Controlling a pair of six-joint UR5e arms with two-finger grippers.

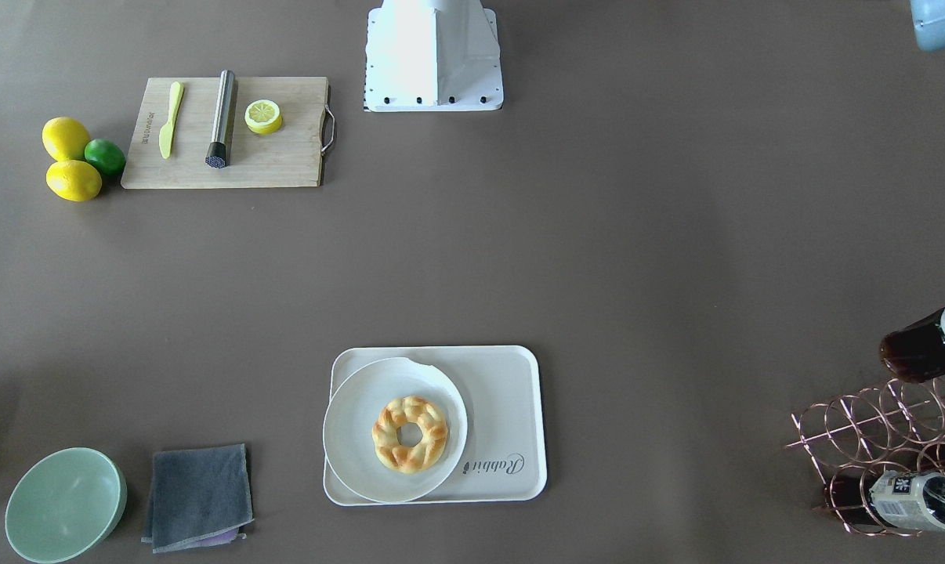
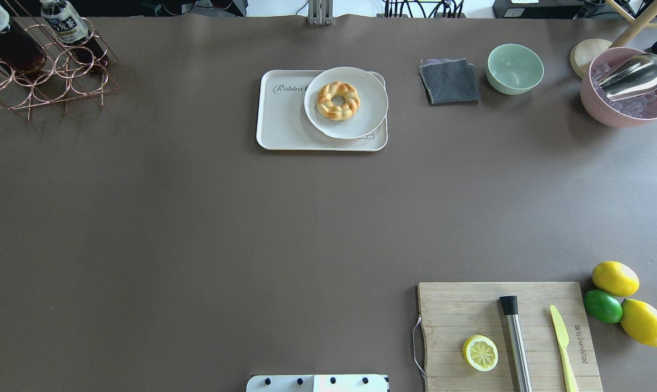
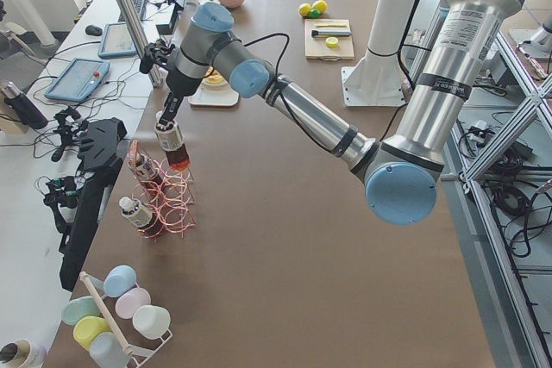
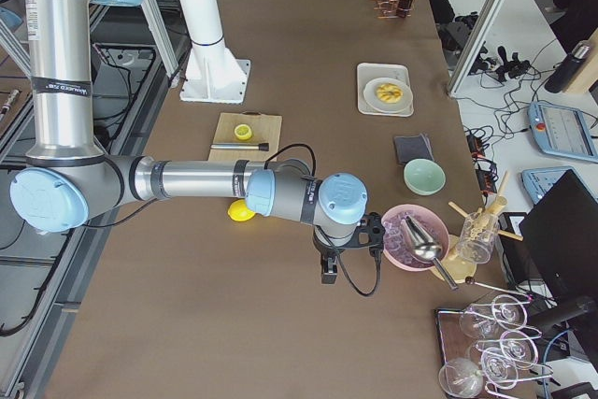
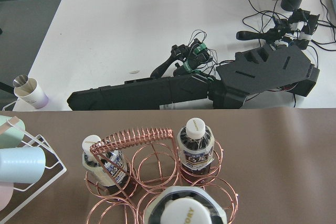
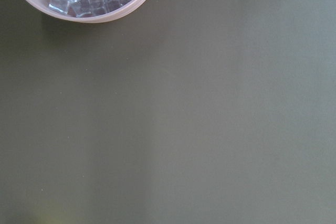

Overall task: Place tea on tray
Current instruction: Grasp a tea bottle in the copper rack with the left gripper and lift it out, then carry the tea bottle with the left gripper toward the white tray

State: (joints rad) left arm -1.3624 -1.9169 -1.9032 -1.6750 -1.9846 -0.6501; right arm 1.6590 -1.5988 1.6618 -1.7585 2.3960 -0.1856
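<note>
At the copper rack (image 3: 164, 206), tea (image 3: 176, 151) held in left hand (image 3: 166, 116)

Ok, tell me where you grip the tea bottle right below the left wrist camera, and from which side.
I hold the tea bottle by the neck under its white cap, coming down from above. The cap points up at the camera, and the copper wire rack rings are clear of its body, so the sides look free.
</note>
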